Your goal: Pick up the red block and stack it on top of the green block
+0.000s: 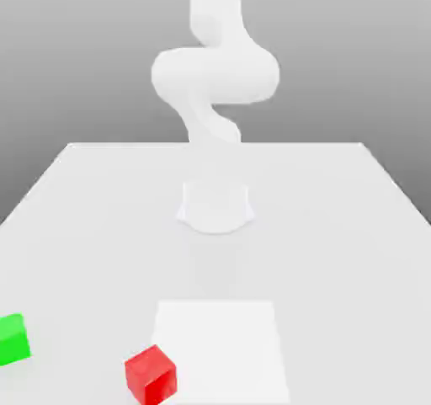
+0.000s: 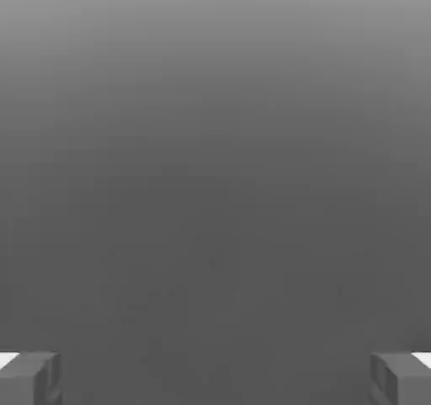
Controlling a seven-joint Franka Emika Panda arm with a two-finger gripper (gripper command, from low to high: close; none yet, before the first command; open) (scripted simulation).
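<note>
Fingers (image 2: 29,378) spread as wide as they go, one grey tip at each lower corner of the hand view, and between them just flat grey background; the gripper (image 2: 215,380) holds nothing at all.

Over to the exterior view, where the white arm (image 1: 215,75) rises from its round base (image 1: 215,208) in the middle of the table (image 1: 337,218), curling up and out past the top of the picture.

Down at the table's near edge sits the red block (image 1: 151,375), glossy, resting flat and turned a little so one corner faces the camera. It is just beside the near left corner of the flat white square patch (image 1: 223,344), right at the patch's edge; whether it overlaps the patch I cannot tell.

The green block (image 1: 13,339) rests on the table too, off toward the near left corner as the exterior view shows it, partly cut by the picture's edge. Red and green sit well apart, with bare white table between them.
</note>
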